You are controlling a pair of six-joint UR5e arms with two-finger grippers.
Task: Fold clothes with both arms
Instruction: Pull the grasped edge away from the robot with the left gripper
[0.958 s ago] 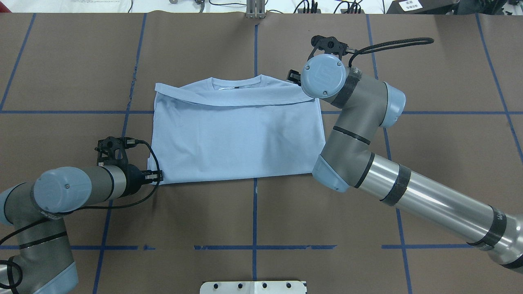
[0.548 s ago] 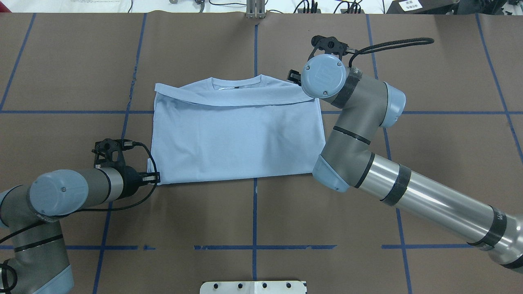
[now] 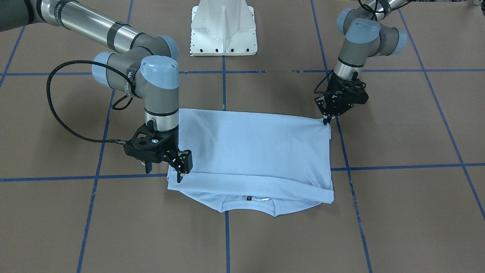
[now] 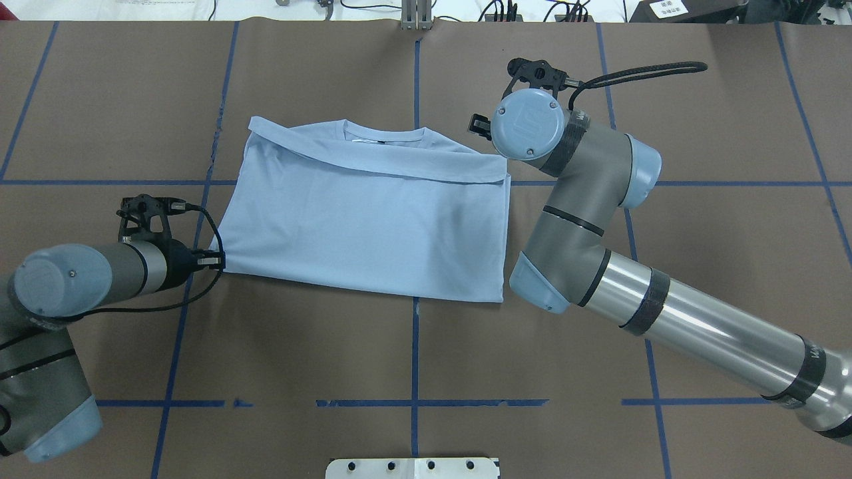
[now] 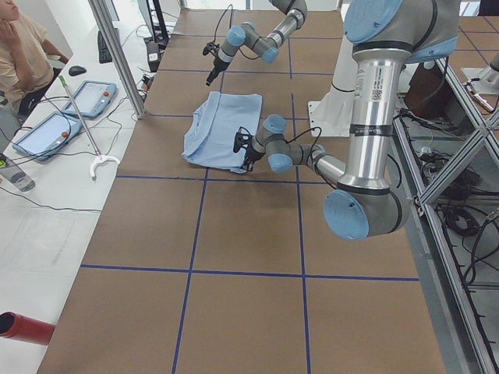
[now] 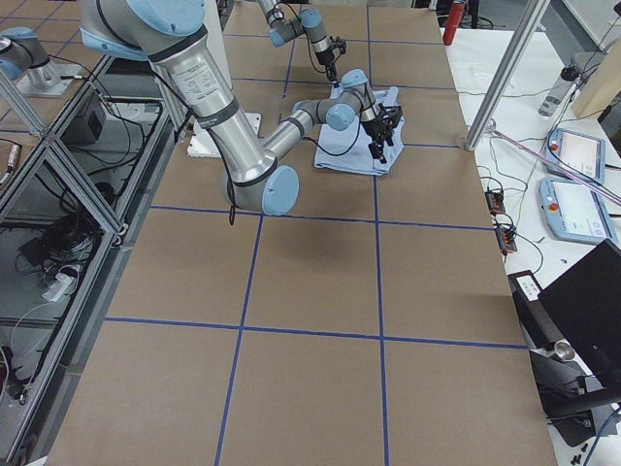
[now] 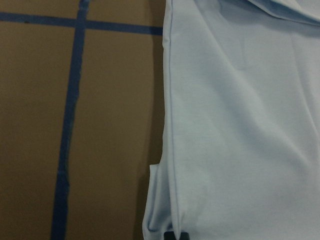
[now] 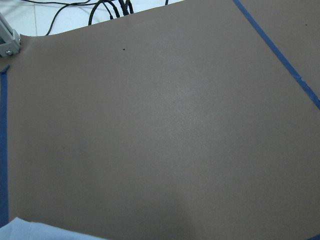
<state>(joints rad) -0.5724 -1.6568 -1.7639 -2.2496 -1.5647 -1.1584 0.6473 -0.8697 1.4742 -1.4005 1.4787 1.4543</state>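
The light blue T-shirt (image 4: 373, 219) lies flat near the middle of the table (image 4: 299, 346). Its round collar points away from the robot, and a dark label (image 3: 249, 198) shows inside the collar. The lower part is folded up over the chest, so the folded edge is on the robot's side and a band of cloth crosses just below the collar. In the overhead view the shirt sits a little slanted, and its near corner on the robot's left reaches out to a point. The left gripper (image 4: 216, 259) is at this corner with its fingers pressed together on the cloth. The left wrist view shows a dark fingertip (image 7: 175, 235) on the fold. The left arm (image 4: 86, 283) lies low and almost level over the table. The right gripper (image 3: 164, 172) points down at the far shoulder corner on the robot's right, with its two fingers spread wide. One finger is over the edge of the cloth, but I cannot tell whether it touches. The right arm (image 4: 699, 326) reaches in over the table beside the shirt. The table is brown with blue tape lines (image 4: 414, 372), and a white base (image 3: 223, 26) stands at the robot's side. In the left side view a person (image 5: 19, 39) sits at a white bench with two tablets (image 5: 47, 128).
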